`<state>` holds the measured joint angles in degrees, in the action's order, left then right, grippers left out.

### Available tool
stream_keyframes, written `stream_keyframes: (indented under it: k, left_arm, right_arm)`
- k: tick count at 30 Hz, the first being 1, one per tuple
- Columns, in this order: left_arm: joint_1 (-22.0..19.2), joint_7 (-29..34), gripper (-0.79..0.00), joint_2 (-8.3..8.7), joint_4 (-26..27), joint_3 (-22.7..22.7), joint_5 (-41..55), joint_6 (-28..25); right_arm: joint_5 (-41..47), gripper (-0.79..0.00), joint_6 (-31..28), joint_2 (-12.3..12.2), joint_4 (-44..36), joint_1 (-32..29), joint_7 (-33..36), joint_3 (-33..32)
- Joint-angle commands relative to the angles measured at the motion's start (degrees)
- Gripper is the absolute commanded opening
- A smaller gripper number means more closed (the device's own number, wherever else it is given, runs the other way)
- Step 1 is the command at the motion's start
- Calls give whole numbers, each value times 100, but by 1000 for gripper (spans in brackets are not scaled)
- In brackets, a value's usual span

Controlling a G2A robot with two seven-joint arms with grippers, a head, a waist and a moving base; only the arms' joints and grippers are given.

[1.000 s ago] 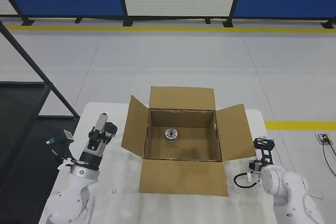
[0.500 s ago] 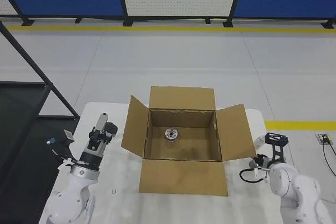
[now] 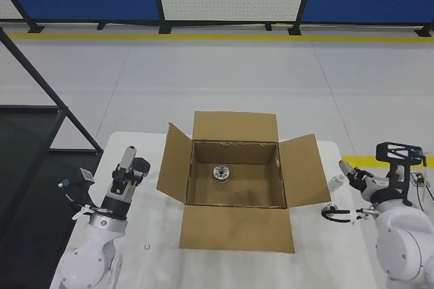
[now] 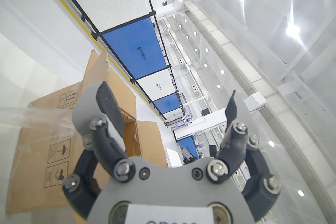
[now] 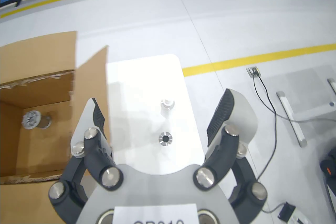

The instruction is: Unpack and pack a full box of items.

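An open cardboard box (image 3: 235, 224) stands mid-table with all its flaps spread. One round metal part (image 3: 220, 172) lies on its floor near the far wall, also seen as the metal part (image 5: 31, 120) in the right wrist view. One small metal part and a clear, whitish item rest on the white table (image 5: 147, 72) right of the box. My right gripper (image 5: 161, 99) hovers open above them, holding nothing; in the top view the right gripper (image 3: 345, 192) is beside the right flap. My left gripper (image 3: 132, 160) stands open and upward-pointing left of the box, with the left gripper (image 4: 168, 91) holding nothing.
A black metal frame (image 3: 29, 87) stands off the table's left side. A floor socket with a cable (image 3: 417, 178) lies to the right. Bare table surface (image 3: 152, 238) lies in front of my left arm.
My right arm has swung out to the right and lifted, away from the box's right flap. The left arm and the box have stayed put.
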<state>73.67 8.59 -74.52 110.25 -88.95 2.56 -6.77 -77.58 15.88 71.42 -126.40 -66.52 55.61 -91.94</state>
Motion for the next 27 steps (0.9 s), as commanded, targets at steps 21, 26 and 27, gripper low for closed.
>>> stream_keyframes:
  k: [21, 26, 27]
  left_arm:
    - [502, -296, 0, 6, 144, -434, 375, -362]
    - [609, -290, 0, 9, 168, -535, 463, -415]
    - [625, -286, 0, 10, 172, -552, 479, -422]
  right_arm:
    - [1899, 0, -1417, 570, 3419, 3121, 229, 3827]
    - [2490, 0, -1407, 884, 5069, 3896, -92, 4433]
    - [2562, 0, -1401, 969, 5476, 4062, -210, 4583]
